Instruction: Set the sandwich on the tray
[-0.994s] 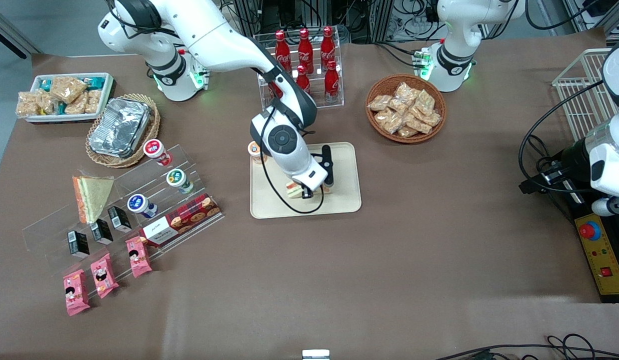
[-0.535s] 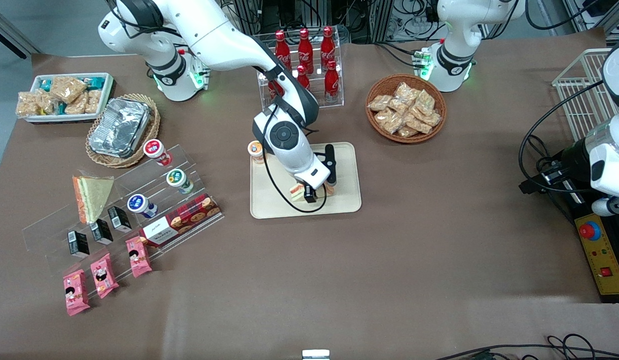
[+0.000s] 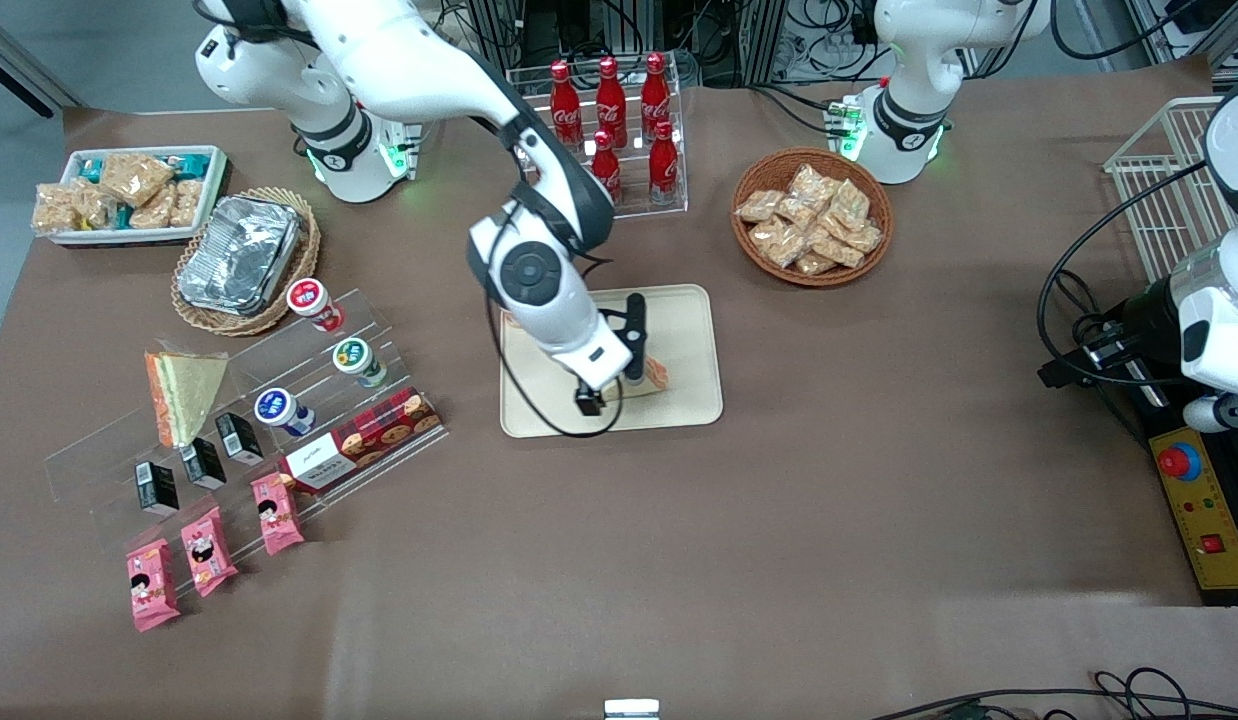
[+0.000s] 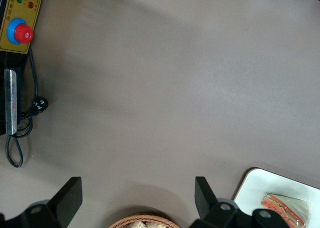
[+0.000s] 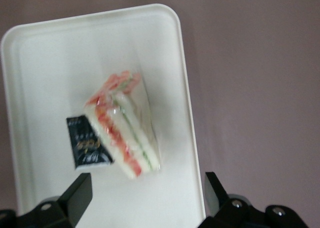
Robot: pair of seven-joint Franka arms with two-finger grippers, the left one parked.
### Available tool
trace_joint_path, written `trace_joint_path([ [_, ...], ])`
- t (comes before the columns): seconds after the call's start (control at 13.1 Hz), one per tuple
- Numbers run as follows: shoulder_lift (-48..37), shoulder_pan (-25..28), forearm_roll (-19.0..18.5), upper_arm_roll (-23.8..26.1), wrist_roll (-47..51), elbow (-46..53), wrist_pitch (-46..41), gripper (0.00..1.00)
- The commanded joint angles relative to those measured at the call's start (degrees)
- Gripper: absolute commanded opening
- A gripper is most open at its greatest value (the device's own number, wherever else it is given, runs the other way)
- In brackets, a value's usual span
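One sandwich (image 5: 124, 125) lies on the tray (image 5: 45, 52), free of the gripper (image 5: 145, 200), which hangs above it with its fingers spread apart and nothing between them. A small black packet (image 5: 87, 140) rests on the tray too, touching the sandwich's edge. In the front view the sandwich (image 3: 656, 374) peeks out beside the arm, well inside the tray's (image 3: 689, 320) rim.

The placing step looks done: the wedge sits flat, clear of the rim on every side. What remains, as I judge it, is only the retreat, and the next move calls for lifting straight up from the tray so the spread fingers do not drag the wrap or nudge the packet.

Containers near the tray: a round wicker basket (image 3: 874, 255) toward the parked arm's end holds clear bags of snacks. A clear rack (image 3: 679, 200) farther from the front camera than the tray holds red cola bottles. Toward the working arm's end, a white bin (image 3: 217, 185) carries snack packets, and a second wicker basket (image 3: 304, 270) cradles a foil container (image 3: 239, 255).
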Motion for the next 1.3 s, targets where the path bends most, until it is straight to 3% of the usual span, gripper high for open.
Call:
trace_joint_path([
  [0.0, -6.29, 0.15, 0.76, -2.17, 9.33, -1.07, -10.05, 1.0],
  [0.15, -9.37, 0.23, -0.73, -5.15, 19.43, -0.89, -16.48, 1.0],
  [0.23, -10.77, 0.23, -3.7, -6.12, 24.88, -0.8, -19.21, 1.0],
  [0.38, -13.76, -0.03, -13.44, -6.31, 35.87, -0.63, -23.61, 1.0],
  [0.54, -15.96, -0.73, -14.89, -7.62, 44.84, -0.63, -30.1, 1.0],
  [0.61, -18.06, -1.95, -15.06, -7.98, 47.75, -0.71, -32.05, 1.0],
  [0.76, -23.5, -4.77, -22.23, -7.89, 48.75, -0.71, -34.87, 1.0],
  [0.84, -25.88, -6.78, -23.93, -7.89, 48.75, -0.63, -36.36, 1.0],
  [1.22, -32.31, -20.13, -23.86, -6.75, 48.66, 0.34, -42.26, 1.0],
])
